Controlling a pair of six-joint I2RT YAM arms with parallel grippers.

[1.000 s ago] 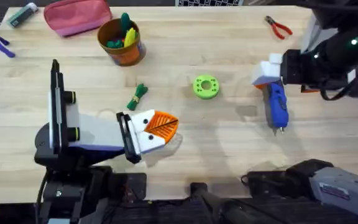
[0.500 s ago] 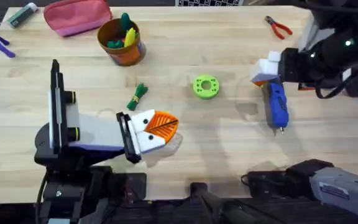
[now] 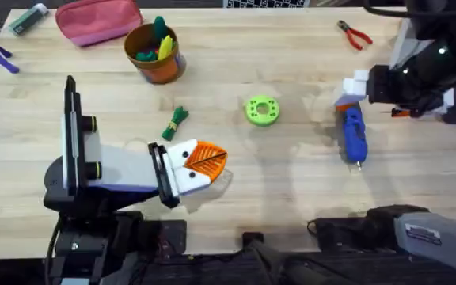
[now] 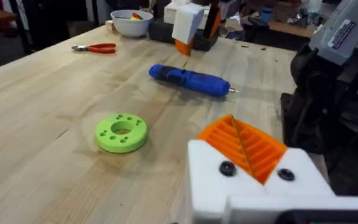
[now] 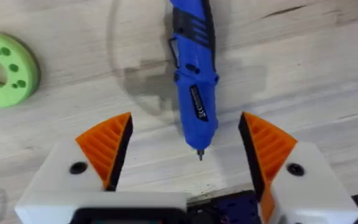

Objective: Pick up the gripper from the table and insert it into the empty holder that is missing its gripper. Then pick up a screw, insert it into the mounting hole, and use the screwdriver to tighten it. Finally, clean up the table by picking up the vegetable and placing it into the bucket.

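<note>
- Pale wood counter (image 3: 291, 190) carries everything you need; your left wrist view adds a white bowl (image 4: 132, 22) and red-handled pliers (image 4: 94, 48) at the far edge.
- Your right end effector (image 5: 182, 152) stands wide, its orange pads either side of the screwdriver (image 5: 193, 74), whose metal tip points between them without touching.
- From overhead, the screwdriver (image 3: 354, 135) lies on the counter just below that right end effector (image 3: 353, 89), near the right edge.
- Your left end effector (image 3: 200, 165) is held above the counter, pads drawn together with nothing between them.
- The vegetable (image 3: 176, 123) lies just beyond it, near the lime-green disc (image 3: 262, 110).
- The bucket (image 3: 154, 54) stands upright at the far left, holding green and yellow toy pieces, beside a pink pouch (image 3: 97, 21).
</note>
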